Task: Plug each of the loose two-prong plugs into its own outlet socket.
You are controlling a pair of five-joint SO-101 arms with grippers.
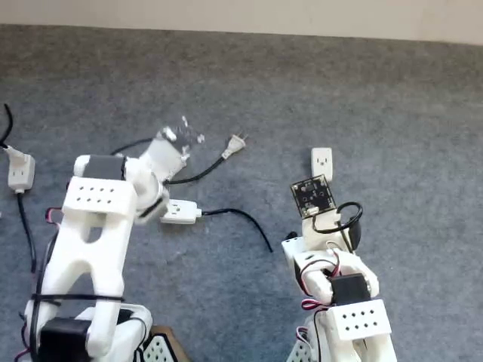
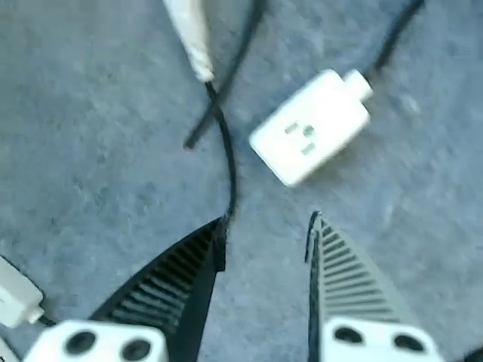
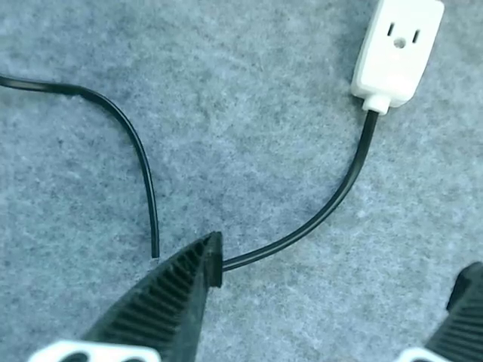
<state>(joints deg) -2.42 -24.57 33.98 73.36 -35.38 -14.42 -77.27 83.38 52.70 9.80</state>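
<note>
A: Whereabouts of the loose two-prong plug (image 1: pixel 236 142)?

B: Near the middle of the grey table cover (image 1: pixel 392 98), seen from above. Unplugged, prongs pointing away from the arms, with a black cord (image 1: pixel 198 175) trailing back toward the left arm.

A: And the sockets?

B: Closest, a white outlet socket (image 1: pixel 179 212), flat on the cover right beside the left arm and apart from the plug. From it, a black lead (image 1: pixel 241 219) snaking off to a bare end. Farther right, a second outlet socket (image 1: pixel 322 161), face up, just beyond the right arm's wrist. At the far left edge, a third socket block (image 1: pixel 20 170) with dark cords at either end.

A: State of the left gripper (image 2: pixel 266 222)?

B: Spread apart, nothing between the jaws. Hovering above the cover, with the black cord leading up to one fingertip (image 2: pixel 215 241) and the white outlet socket just past the tips.

A: Right gripper (image 3: pixel 339 260)?

B: Likewise parted and empty, low over the cover. Ahead of it, the second outlet socket, with a curved cord (image 3: pixel 332 204) sweeping back to just beside one black fingertip (image 3: pixel 204 260).
</note>
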